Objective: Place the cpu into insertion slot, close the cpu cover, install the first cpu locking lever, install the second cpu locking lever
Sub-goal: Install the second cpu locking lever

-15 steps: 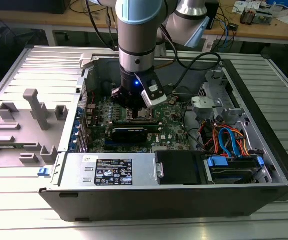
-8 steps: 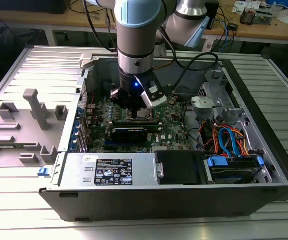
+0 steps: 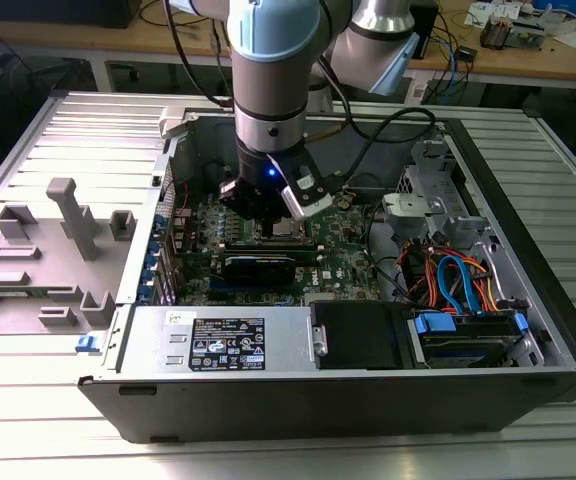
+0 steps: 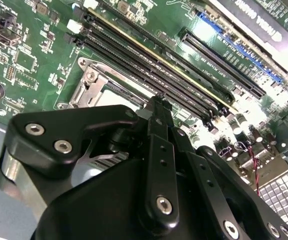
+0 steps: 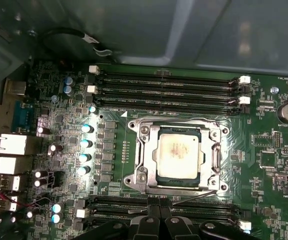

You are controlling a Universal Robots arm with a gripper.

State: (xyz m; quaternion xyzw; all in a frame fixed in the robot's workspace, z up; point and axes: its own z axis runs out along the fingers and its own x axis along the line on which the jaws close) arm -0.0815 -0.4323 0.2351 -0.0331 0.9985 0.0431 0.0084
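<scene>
black gripper (image 5: 159, 224) fingers look pressed together, holding nothing, as we hover near the cpu (image 5: 179, 152) (seated under its cover (image 5: 180, 131)), probably to work a lever.

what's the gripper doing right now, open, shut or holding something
gripper: fingers shut together, holding nothing visible, poised beside the cpu cover, which lies closed over the cpu.
</scene>
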